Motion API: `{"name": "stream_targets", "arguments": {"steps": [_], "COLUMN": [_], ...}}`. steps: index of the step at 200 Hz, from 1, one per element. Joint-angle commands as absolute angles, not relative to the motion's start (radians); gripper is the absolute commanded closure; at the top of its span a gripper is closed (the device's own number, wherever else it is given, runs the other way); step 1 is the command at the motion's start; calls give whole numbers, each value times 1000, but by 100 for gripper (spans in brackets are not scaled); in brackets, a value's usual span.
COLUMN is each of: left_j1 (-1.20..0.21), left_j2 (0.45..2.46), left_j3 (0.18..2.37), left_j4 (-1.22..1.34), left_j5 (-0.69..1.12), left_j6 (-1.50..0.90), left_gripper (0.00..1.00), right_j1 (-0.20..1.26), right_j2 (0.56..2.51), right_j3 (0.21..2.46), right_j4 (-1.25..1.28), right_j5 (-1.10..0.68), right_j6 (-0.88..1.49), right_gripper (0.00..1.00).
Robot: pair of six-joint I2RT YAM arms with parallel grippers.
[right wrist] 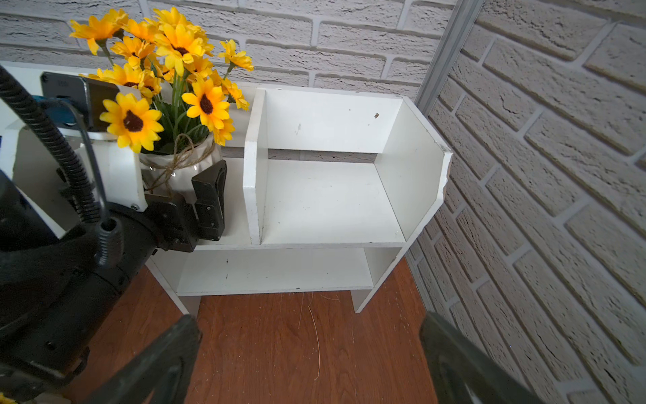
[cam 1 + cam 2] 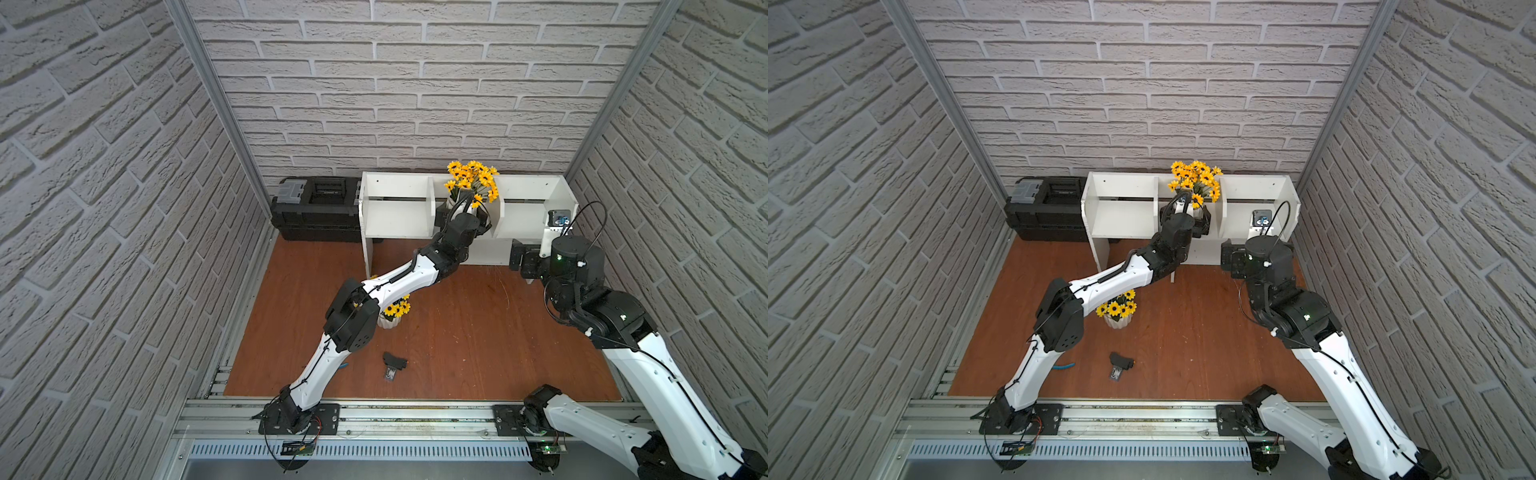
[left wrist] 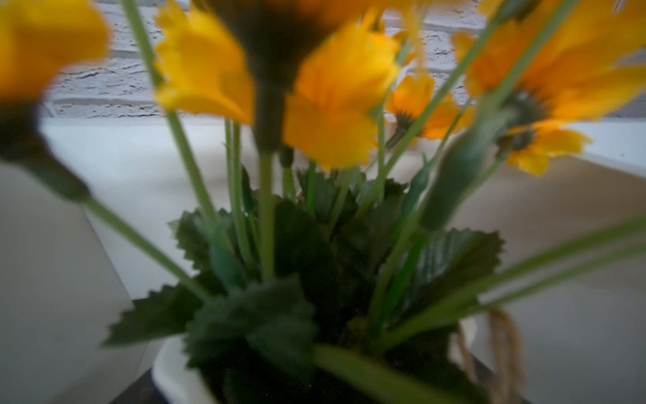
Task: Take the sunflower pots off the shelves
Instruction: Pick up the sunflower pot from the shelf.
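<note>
In a top view we see the left gripper (image 2: pixel 462 217) open around the twine-tied pot (image 2: pixel 454 204) in the middle compartment of the shelves (image 2: pixel 397 218), with the ribbed pot (image 2: pixel 388 323) on the floor (image 2: pixel 478 340); the left wrist view shows us the twine-tied pot's blurred flowers (image 3: pixel 335 105), and the right wrist view shows the right gripper (image 1: pixel 309 323) spread and empty.

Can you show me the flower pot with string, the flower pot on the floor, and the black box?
Twine pot (image 1: pixel 185 173): right wrist view, on its white body.
Ribbed pot (image 2: pixel 1119 323): in a top view, on its ribbed side.
Toolbox (image 2: pixel 316 216): in a top view, on its front.
</note>
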State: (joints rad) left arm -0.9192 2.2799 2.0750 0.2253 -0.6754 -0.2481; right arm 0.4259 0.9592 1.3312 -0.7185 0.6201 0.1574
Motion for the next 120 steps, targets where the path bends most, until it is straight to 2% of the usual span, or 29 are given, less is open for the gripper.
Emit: {"name": "stream_targets", "arguments": {"steps": [1,100,120], "left_j1": [-912,-893,-893], "left_j2": [2304,2413,2415], "left_j3": [2101,2265,2270], "left_j4": [221,149,144], "left_j5": [-686,-680,-677], "left_j6": [-283,-311,-312], "left_gripper": [2,2,9], "right_j1": [420,420,419], "right_j2": [949,945,943], "right_j3": [1325,1316,1315], "right_j4": [-670,-665,-665], "right_j5": [610,593,591], "right_j6": [158,148,146], "right_gripper": [0,0,0]}}
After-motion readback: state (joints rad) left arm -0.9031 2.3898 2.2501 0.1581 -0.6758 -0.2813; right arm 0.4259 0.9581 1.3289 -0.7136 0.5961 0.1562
